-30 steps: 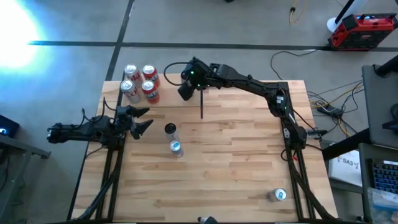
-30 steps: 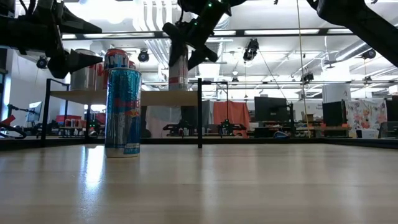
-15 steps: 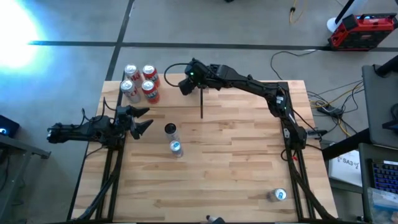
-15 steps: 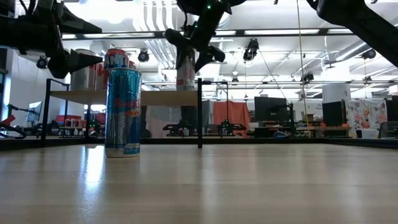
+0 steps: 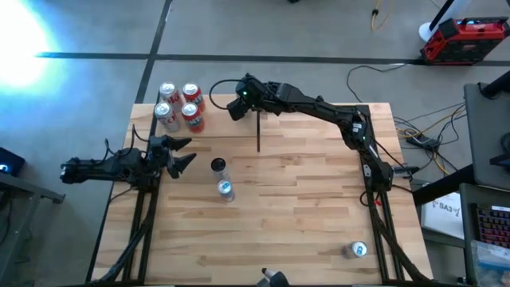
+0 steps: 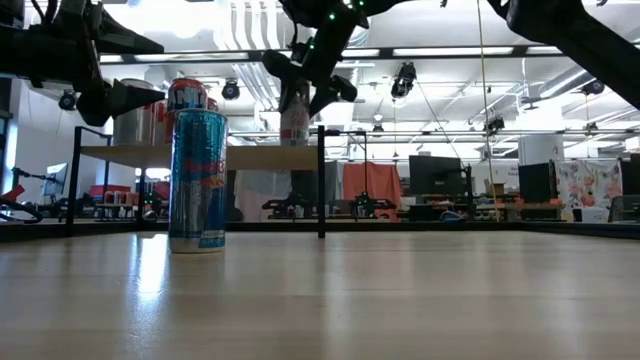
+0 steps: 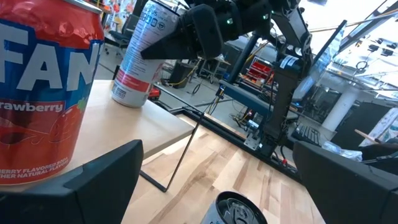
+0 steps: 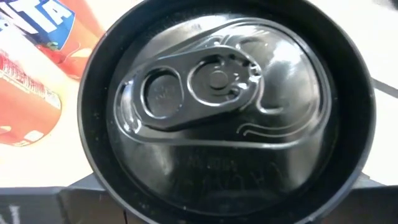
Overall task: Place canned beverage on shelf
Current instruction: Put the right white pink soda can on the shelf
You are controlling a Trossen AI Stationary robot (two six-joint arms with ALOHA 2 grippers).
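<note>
The right gripper [image 6: 305, 82] is closed around a silver can [image 7: 142, 56] with a red band near its base and a black top, holding it slightly tilted with its base on or just above the pale wood shelf [image 7: 143, 127], near the shelf's right back corner by the thin black frame post. At the shelf's left end stand four cans [image 5: 179, 106] in a tight cluster. The left gripper [image 5: 177, 155] hangs with its fingers spread wide and empty at the worktop's left edge. Two tall cans [image 5: 221, 177] stand near the middle of the worktop, and another can [image 5: 356, 250] stands at its front right corner.
</note>
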